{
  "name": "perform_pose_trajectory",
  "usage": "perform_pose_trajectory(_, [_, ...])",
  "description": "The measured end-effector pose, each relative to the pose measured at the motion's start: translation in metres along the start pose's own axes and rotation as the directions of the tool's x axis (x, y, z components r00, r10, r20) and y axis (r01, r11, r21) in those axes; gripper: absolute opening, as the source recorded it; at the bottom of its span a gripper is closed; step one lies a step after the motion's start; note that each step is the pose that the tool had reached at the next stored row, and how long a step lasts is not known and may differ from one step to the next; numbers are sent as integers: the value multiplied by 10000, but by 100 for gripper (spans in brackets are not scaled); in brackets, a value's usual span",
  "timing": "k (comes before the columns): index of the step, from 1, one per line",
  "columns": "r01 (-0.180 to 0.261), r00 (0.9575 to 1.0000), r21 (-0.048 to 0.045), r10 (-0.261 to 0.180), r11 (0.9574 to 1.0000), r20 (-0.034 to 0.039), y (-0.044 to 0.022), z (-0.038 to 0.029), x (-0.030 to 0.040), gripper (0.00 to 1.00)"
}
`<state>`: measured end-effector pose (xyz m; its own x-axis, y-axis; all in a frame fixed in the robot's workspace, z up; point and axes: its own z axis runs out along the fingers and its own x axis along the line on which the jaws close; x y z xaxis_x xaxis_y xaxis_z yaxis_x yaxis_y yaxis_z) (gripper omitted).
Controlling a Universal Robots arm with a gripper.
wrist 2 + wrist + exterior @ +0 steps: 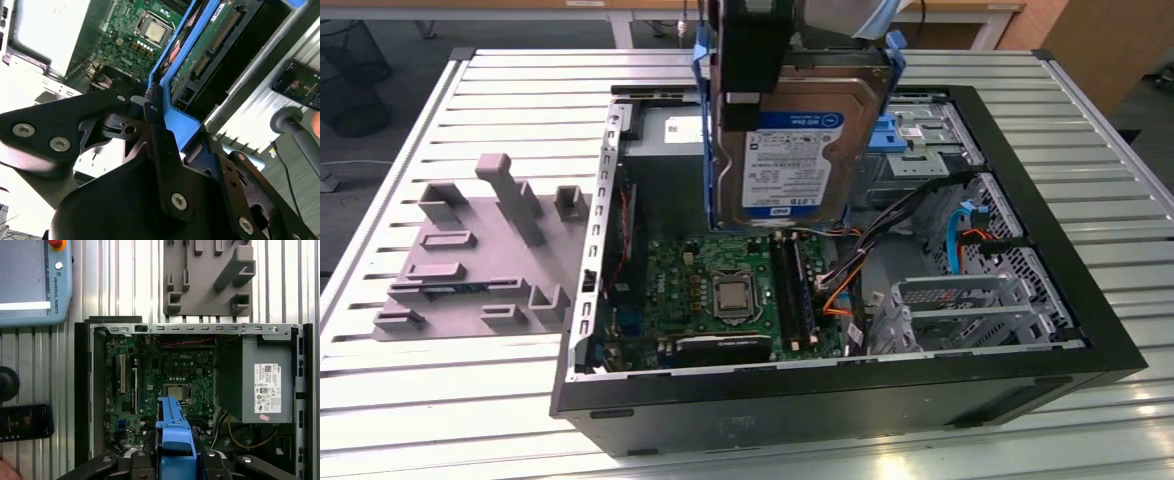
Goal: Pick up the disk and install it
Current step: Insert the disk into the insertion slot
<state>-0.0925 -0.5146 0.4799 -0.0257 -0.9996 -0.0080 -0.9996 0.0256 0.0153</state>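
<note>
Silver flat metal disk [801, 150] in its blue plastic carrier hangs upright, black gripper [170, 122] jaws clamped on the carrier, above the open black computer case [854, 400], over the green motherboard [707, 290]. Pickup done; seating in a bay not yet done.

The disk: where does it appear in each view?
Exterior view: the disk hangs upright above the open computer case, label facing the camera.
Second wrist view: the disk edge-on, green underside showing.
First wrist view: its blue carrier, over the motherboard.
Shared landmark: the CPU socket.
</note>
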Motion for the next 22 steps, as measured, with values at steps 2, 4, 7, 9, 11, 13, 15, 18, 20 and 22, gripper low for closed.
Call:
perform_pose_trajectory(2, [0, 10000, -1, 0, 10000, -1, -12, 6, 54, 36])
perform_pose_trajectory(4, [0, 10000, 1, 0, 10000, 2, -56, 14, 74, 36])
perform_pose_trajectory(7, [0, 10000, 0, 0, 10000, -1, -169, 24, 81, 36])
perform_pose_trajectory(9, [0, 10000, 0, 0, 10000, 0, -251, 32, 83, 36])
perform_pose_trajectory(11, [0, 10000, 0, 0, 10000, 2, -326, 41, 91, 36])
perform_pose_trajectory(13, [1, 10000, -1, -1, 10000, -2, -374, 45, 98, 36])
perform_pose_trajectory(15, [0, 10000, -1, 0, 10000, -2, -379, 46, 99, 36])
perform_pose_trajectory(18, [-1, 10000, -1, 1, 10000, 0, -380, 47, 100, 36])
perform_pose_trajectory(20, [0, 10000, -1, 0, 10000, 0, -380, 47, 100, 36])
perform_pose_trajectory(22, [0, 10000, -1, 0, 10000, 0, -380, 47, 100, 36])
